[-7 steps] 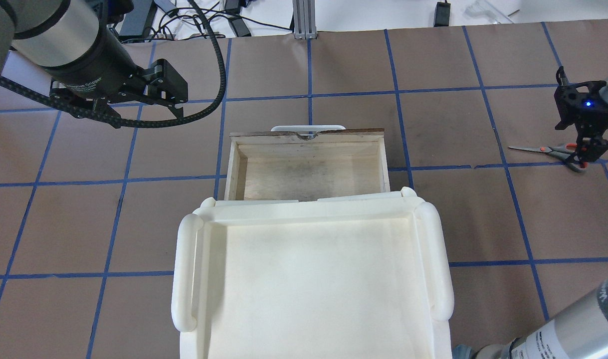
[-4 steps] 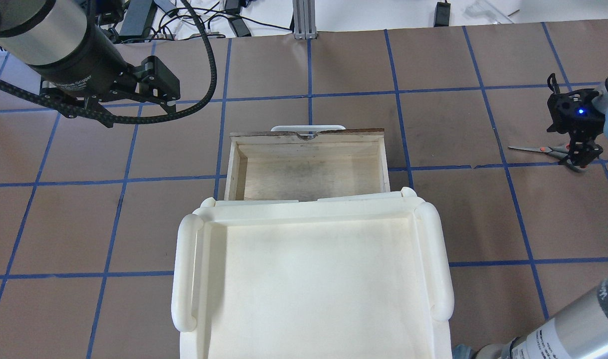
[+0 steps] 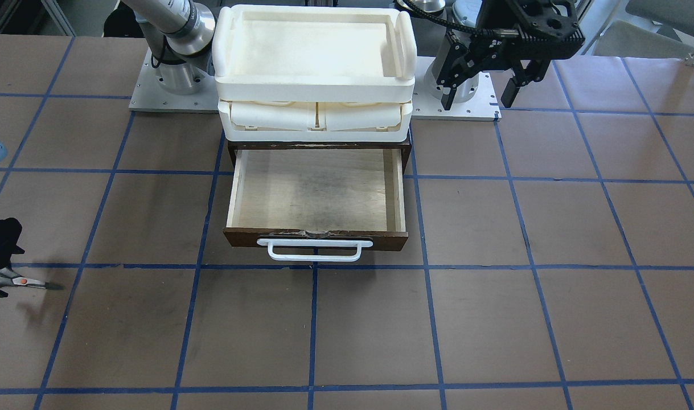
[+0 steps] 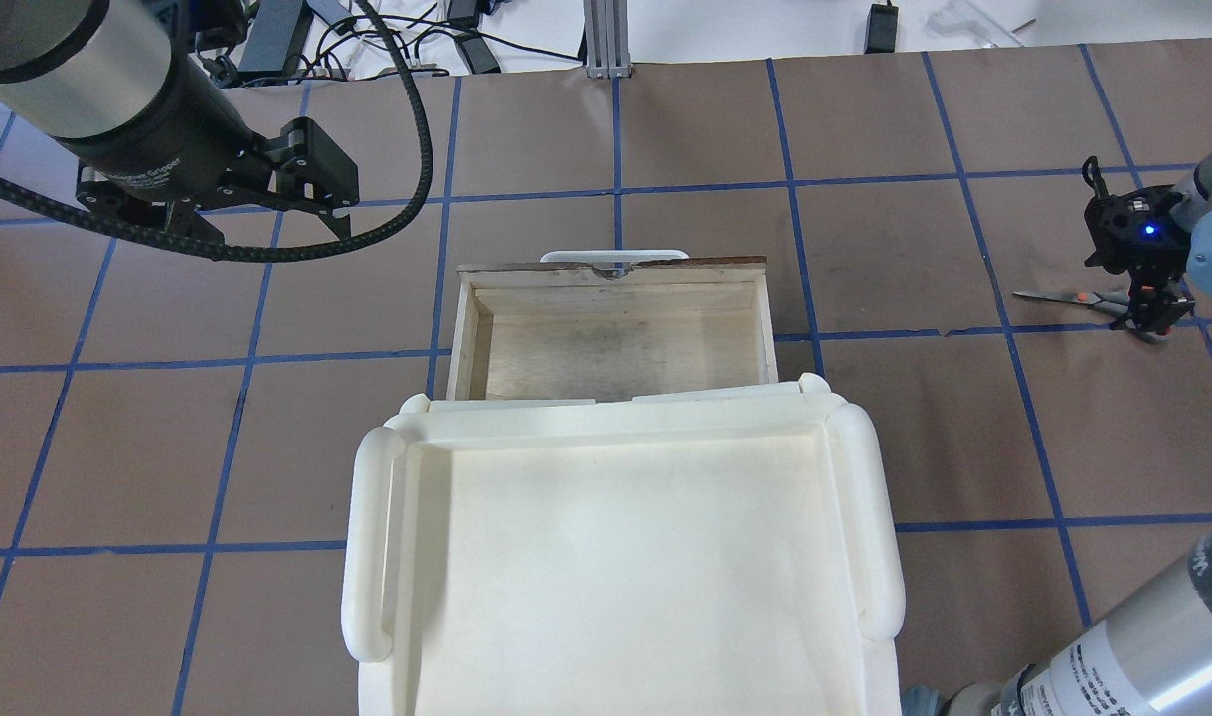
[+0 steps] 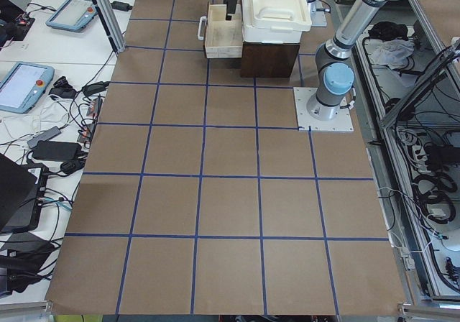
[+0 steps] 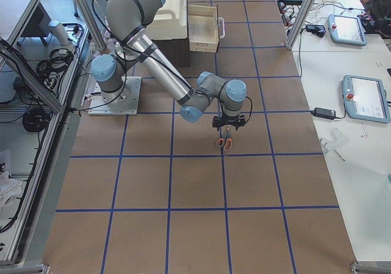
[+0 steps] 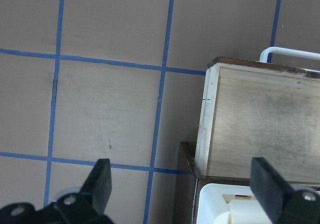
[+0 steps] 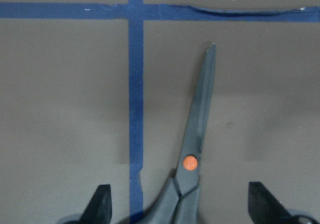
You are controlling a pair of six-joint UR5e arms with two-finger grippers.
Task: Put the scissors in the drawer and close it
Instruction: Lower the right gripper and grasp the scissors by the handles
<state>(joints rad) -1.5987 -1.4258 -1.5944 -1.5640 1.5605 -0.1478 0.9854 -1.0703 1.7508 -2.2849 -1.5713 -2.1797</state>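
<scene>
The scissors (image 4: 1073,296) lie flat on the brown table at the far right, blades pointing toward the drawer. In the right wrist view their dark blades (image 8: 198,129) and orange pivot sit between my right gripper's (image 8: 180,204) widely parted fingers (image 8: 101,200); it is open, low over the handle end. The gripper (image 4: 1152,310) hides the handles from overhead. The wooden drawer (image 4: 615,343) stands pulled open and holds nothing, white handle (image 3: 315,250) outward. My left gripper (image 4: 267,214) hovers open left of the drawer, holding nothing.
Cream plastic trays (image 4: 367,537) are stacked on the dark cabinet above the drawer. Blue tape lines grid the table. Cables and devices lie beyond the far table edge (image 4: 417,40). The drawer's side wall (image 7: 205,119) shows in the left wrist view.
My right gripper has turned and sunk lower over the scissors' handle end. My left arm has drawn back a little to the left. The scissors and drawer have not moved.
</scene>
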